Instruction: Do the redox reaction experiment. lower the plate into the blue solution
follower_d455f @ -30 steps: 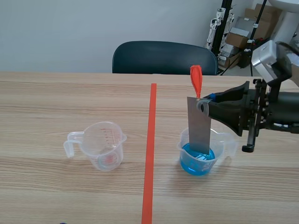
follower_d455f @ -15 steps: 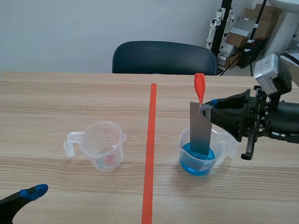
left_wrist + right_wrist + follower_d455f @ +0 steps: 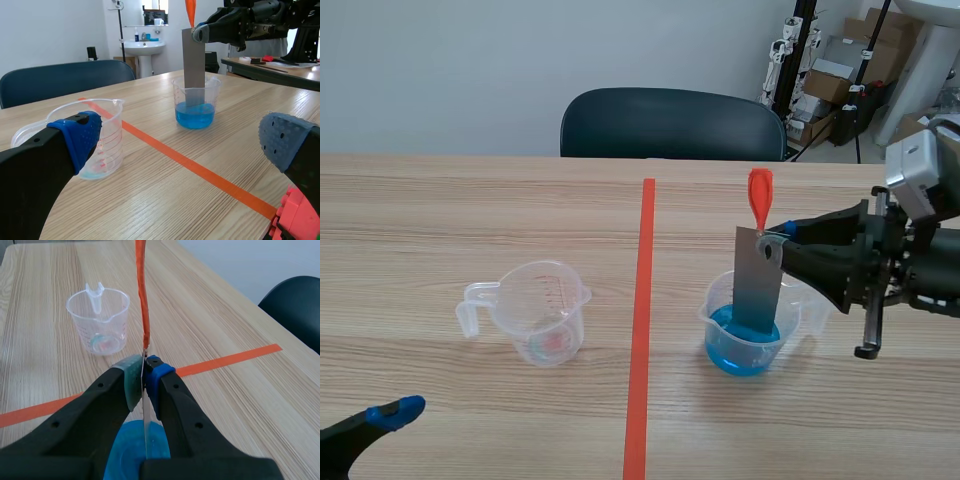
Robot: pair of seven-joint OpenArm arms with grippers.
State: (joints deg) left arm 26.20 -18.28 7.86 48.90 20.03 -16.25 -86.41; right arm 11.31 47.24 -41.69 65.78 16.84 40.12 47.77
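A grey metal plate (image 3: pixel 758 280) with an orange tag (image 3: pixel 759 198) on top hangs upright. Its lower end is inside the clear beaker of blue solution (image 3: pixel 744 338), reaching the liquid. My right gripper (image 3: pixel 776 240) comes in from the right and is shut on the plate's top edge. In the right wrist view the plate (image 3: pixel 144 390) shows edge-on between the pads, above the blue solution (image 3: pixel 131 452). My left gripper (image 3: pixel 182 131) is open and low at the near left, holding nothing. One of its blue fingertips (image 3: pixel 395 410) shows in the scene view. It looks toward the plate (image 3: pixel 193 65) and blue beaker (image 3: pixel 195 105).
An almost empty clear measuring beaker (image 3: pixel 535 312) stands left of the orange tape line (image 3: pixel 640 330), just ahead of the left gripper's left finger (image 3: pixel 80 135). A dark chair (image 3: pixel 672 124) stands behind the table. A pink-red ridged object (image 3: pixel 292 222) sits by the left gripper's right finger.
The right gripper has shifted right and down, carrying the plate deeper into the blue beaker. The left gripper's blue fingertip has come into view at the near left.
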